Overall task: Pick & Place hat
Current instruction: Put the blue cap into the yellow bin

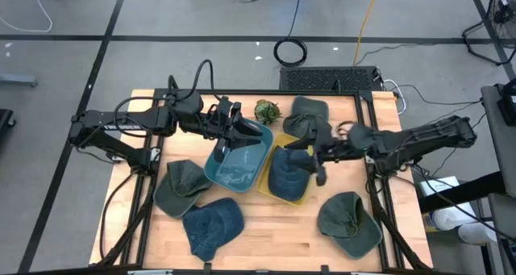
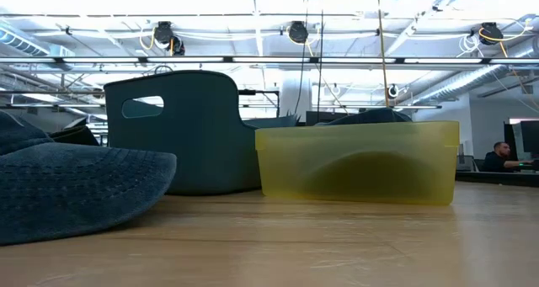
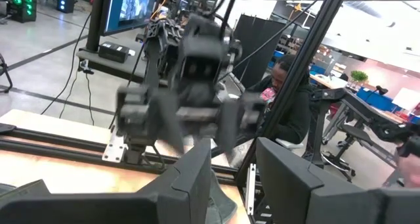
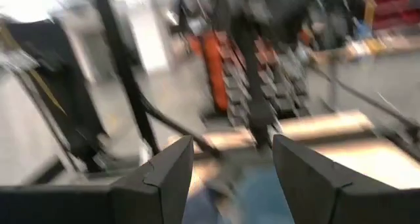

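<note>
Two bins sit mid-table; the blue hat (image 1: 287,177) fills the yellow bin (image 1: 267,183), brim toward the front. Right gripper (image 4: 233,161) hovers above, fingers parted, empty.

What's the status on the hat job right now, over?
Left claw open, empty, above teal bin. Right claw open, empty, over yellow bin holding blue hat. Four hats loose on table. Nothing blocking.
</note>
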